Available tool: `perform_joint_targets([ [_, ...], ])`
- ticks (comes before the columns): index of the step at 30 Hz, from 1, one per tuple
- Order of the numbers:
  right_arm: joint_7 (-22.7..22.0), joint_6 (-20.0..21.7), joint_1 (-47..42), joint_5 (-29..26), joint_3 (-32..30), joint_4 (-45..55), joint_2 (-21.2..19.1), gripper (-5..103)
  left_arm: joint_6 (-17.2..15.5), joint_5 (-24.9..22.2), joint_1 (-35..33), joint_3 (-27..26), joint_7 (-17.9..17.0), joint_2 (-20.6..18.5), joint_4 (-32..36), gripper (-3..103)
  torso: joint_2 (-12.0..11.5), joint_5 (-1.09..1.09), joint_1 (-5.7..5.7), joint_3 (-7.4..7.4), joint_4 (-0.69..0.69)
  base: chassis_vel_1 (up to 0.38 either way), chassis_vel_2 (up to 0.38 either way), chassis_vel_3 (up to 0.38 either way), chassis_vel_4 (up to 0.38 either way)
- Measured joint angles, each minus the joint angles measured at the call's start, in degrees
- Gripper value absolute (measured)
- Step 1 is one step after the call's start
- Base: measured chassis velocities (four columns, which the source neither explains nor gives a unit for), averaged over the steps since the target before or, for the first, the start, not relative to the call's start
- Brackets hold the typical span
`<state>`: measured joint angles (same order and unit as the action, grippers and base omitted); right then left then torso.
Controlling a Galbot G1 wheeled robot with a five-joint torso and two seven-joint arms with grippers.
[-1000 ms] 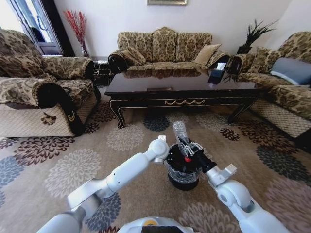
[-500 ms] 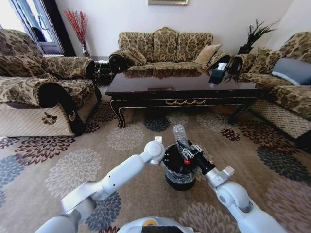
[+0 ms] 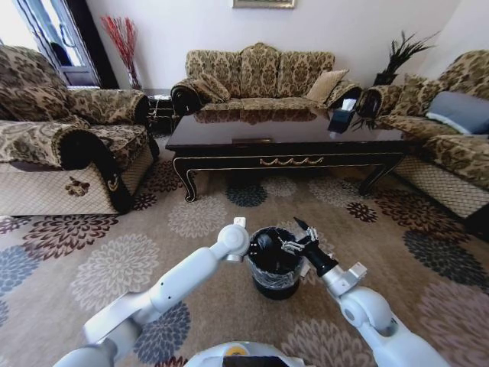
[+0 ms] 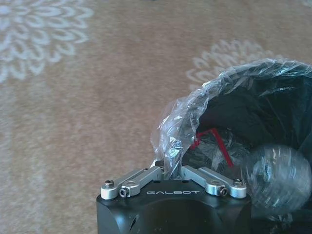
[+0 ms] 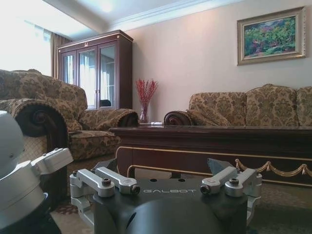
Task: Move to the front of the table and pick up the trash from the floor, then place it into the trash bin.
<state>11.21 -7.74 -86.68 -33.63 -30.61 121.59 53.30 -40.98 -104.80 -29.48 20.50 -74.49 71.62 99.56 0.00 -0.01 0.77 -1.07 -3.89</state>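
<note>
1. The trash bin (image 3: 273, 269) is a small round black bucket lined with a crinkled clear plastic bag folded over its rim. It stands upright on the floor (image 3: 114, 264), in front of the table (image 3: 286, 141) and apart from it.
2. In the left wrist view, a clear, blurred bottle (image 4: 279, 175) shows inside the trash bin (image 4: 273, 97), against the dark inside of the liner.
3. The floor is beige carpet patterned with large round flower medallions in brown, maroon, grey, cream and navy.
4. The table is long, low and glossy near-black, with gold scroll trim along its front edge and curved legs, beyond the trash bin.
</note>
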Motion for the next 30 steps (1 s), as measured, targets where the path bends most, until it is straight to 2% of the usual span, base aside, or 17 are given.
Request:
perform_joint_targets([
  [7,-1.2,0.6,1.8,-3.3,-2.1,-1.0,-0.2,100,0.1,0.0,-1.2,-3.5,0.1,-3.3,1.2,0,0.0,0.00,0.00,0.00,0.01,0.000,0.000,0.000,0.000],
  [10,-2.8,0.9,4.3,-5.9,-2.8,-4.3,-0.2,100,-0.2,-0.4,-2.5,-7.8,0.6,-5.1,1.2,0,0.0,-0.01,0.00,0.00,-0.01,0.000,0.000,0.000,0.000],
  [17,-4.4,1.1,7.0,-6.7,-2.3,-12.8,0.6,100,-0.7,0.1,-5.6,-14.0,2.0,-9.2,0.7,0,0.0,0.00,0.00,0.00,0.02,0.000,0.000,0.000,0.000],
  [24,-6.8,1.0,10.2,-5.3,0.7,-22.7,2.3,100,-1.1,0.1,-8.1,-18.9,2.9,-10.6,0.1,0,0.0,0.00,0.00,0.00,0.00,0.000,0.000,0.000,0.000],
  [30,-7.8,0.7,14.1,1.5,3.3,-33.8,4.2,100,-1.1,-0.1,-9.8,-20.7,3.3,-11.9,0.8,0,0.0,0.01,0.00,0.00,0.00,0.000,0.000,0.000,0.000],
])
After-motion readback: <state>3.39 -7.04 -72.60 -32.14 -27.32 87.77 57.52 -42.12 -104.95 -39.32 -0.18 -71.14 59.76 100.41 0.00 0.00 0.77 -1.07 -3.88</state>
